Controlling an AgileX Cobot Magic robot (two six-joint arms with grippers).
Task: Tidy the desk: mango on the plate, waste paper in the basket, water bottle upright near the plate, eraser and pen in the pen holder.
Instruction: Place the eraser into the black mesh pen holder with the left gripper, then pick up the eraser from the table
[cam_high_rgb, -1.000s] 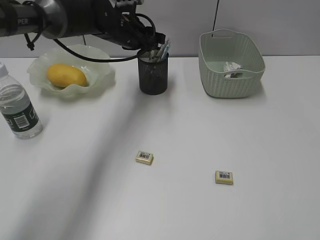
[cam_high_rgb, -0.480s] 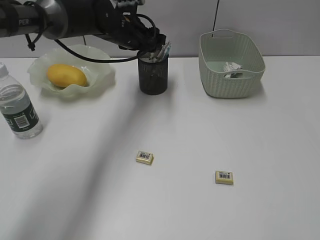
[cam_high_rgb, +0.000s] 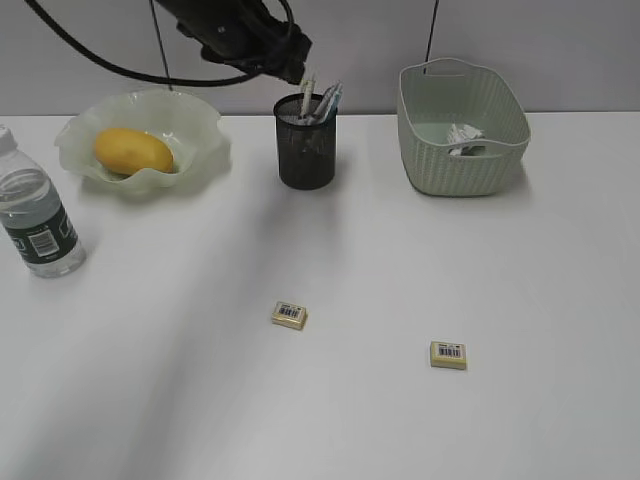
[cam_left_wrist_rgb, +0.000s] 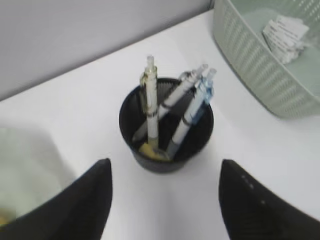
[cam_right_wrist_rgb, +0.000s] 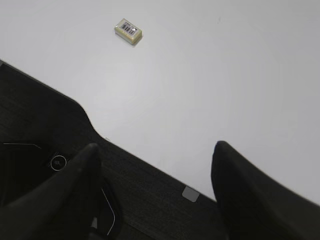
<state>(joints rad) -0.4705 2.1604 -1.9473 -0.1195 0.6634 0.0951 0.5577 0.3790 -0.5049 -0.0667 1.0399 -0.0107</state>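
The black mesh pen holder (cam_high_rgb: 306, 150) stands at the back of the desk (cam_high_rgb: 330, 400) and holds three pens (cam_high_rgb: 320, 100). The left wrist view shows the pen holder (cam_left_wrist_rgb: 150, 165), the pens (cam_left_wrist_rgb: 150, 100) and a yellowish eraser (cam_left_wrist_rgb: 152, 151) inside it. My left gripper (cam_high_rgb: 290, 62) (cam_left_wrist_rgb: 165, 200) is open and empty, above and just to the left of the holder. Two erasers (cam_high_rgb: 289, 315) (cam_high_rgb: 448, 354) lie on the desk. The mango (cam_high_rgb: 133, 151) lies on the plate (cam_high_rgb: 190, 120). The water bottle (cam_high_rgb: 35, 225) stands upright at the left. The waste paper (cam_high_rgb: 465, 138) lies in the basket (cam_high_rgb: 460, 170). My right gripper (cam_right_wrist_rgb: 157, 195) is open and empty over the desk's front edge.
In the right wrist view one eraser (cam_right_wrist_rgb: 128, 30) lies on the white desk, and a dark floor or base (cam_right_wrist_rgb: 50, 125) shows beyond the edge. The basket (cam_left_wrist_rgb: 250, 55) with the waste paper (cam_left_wrist_rgb: 285, 32) is to the right of the pen holder in the left wrist view.
My left gripper has risen up and back from the mouth of the pen holder. One more pen now stands free in the holder. Nothing else has moved.
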